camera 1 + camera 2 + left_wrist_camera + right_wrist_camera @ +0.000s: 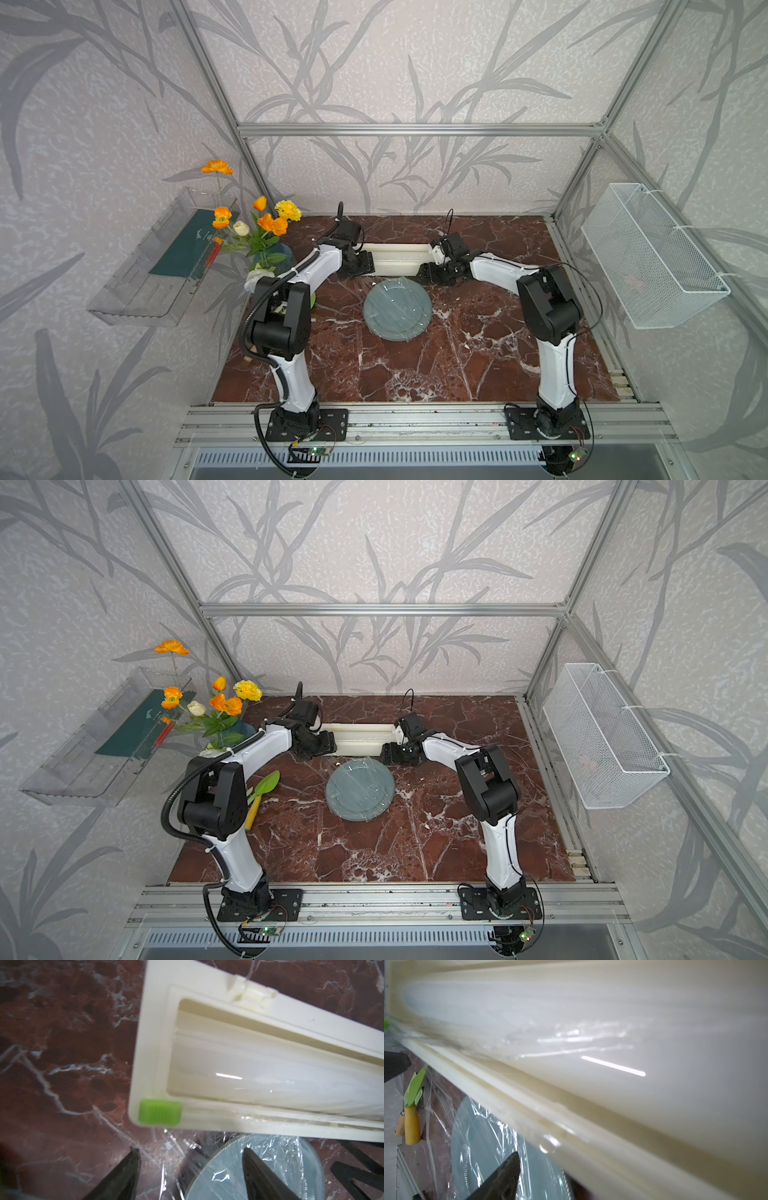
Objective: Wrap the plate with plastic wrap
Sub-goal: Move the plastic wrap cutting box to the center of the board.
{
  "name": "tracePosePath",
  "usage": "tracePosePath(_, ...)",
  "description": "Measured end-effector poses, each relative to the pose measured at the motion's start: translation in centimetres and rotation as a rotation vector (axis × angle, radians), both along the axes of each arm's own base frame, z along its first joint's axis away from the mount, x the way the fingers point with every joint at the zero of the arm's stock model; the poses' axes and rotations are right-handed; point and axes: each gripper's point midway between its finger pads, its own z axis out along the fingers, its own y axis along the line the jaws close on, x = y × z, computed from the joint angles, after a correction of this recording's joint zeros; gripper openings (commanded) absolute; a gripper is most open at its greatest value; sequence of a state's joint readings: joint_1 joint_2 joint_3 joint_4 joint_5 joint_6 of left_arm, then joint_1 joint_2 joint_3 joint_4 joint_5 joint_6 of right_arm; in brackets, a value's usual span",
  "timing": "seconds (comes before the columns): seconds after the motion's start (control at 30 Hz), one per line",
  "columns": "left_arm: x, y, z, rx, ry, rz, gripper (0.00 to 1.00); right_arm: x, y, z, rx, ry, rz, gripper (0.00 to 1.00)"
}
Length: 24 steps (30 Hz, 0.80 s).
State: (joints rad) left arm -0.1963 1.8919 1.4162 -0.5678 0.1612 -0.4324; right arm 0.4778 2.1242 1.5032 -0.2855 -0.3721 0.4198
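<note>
Left wrist: plate [224,1167] (under plastic wrap [174,1147]) beneath pincer [191,1150]; jaws apart.

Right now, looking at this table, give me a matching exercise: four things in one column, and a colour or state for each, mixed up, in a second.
Things:
1 plate
2 dispenser box
3 trowel
4 wire basket

Descriptions:
A white mesh, hanging at the side
B green blade, yellow handle
C grey-blue, under plastic wrap
D cream, just behind the plate

Pairs: 1-C, 2-D, 3-B, 4-A.
</note>
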Motion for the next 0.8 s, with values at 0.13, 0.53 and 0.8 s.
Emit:
tracePosePath(0.13,2.9,-1.1,-0.2,-0.045,-0.014,-0.017,0.76,4.2,0.8,1.0,0.024,-0.061,-0.003,0.78)
tracePosePath(0.53,1.7,0.7,0.8,-0.012,-0.022,0.001,0.72,0.9,0.9,2.6,-0.014,-0.083,0.107,0.61)
tracePosePath(0.8,-2.2,1.8,-1.6,0.025,0.059,0.020,0.72,-3.4,5.0,2.3,-0.090,-0.116,0.244,0.55)
